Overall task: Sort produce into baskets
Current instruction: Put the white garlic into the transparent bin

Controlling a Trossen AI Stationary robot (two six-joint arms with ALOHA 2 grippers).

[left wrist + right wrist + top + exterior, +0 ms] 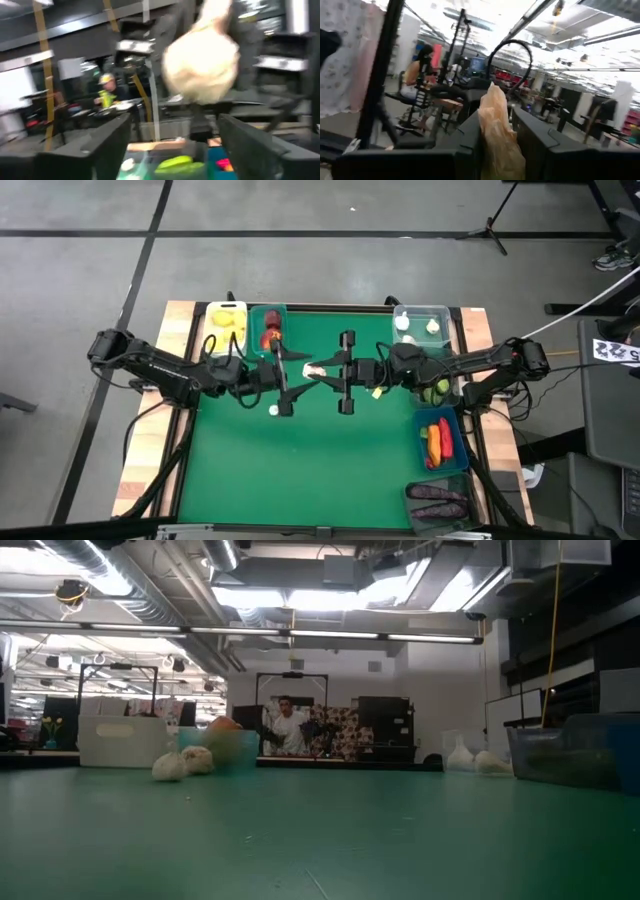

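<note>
A white garlic bulb [315, 370] hangs in the air above the middle of the green table, between my two grippers. My right gripper [326, 370] reaches in from the right and is shut on it [497, 135]. My left gripper [298, 377] faces it from the left with its fingers wide open. In the left wrist view the bulb [200, 60] stands just beyond and above those open fingers [95, 150], which do not touch it. Another garlic bulb [274, 410] lies on the table near the left gripper. My right gripper pinches the garlic bulb between its two fingers [470, 135], at the side of the bulb that faces the right arm [495, 120]. The fingers come level from the table's right. The bulb is lifted clear of the table.
Along the far edge stand a white bin [226, 318] with lemons, a teal bin [268, 330] with apples and a clear bin [420, 325] with garlic. On the right stand a bin with green pieces [437, 390], a blue bin [440, 442] and a dark grey bin [437, 500]. A small yellowish tag is on the right arm, by its gripper.
</note>
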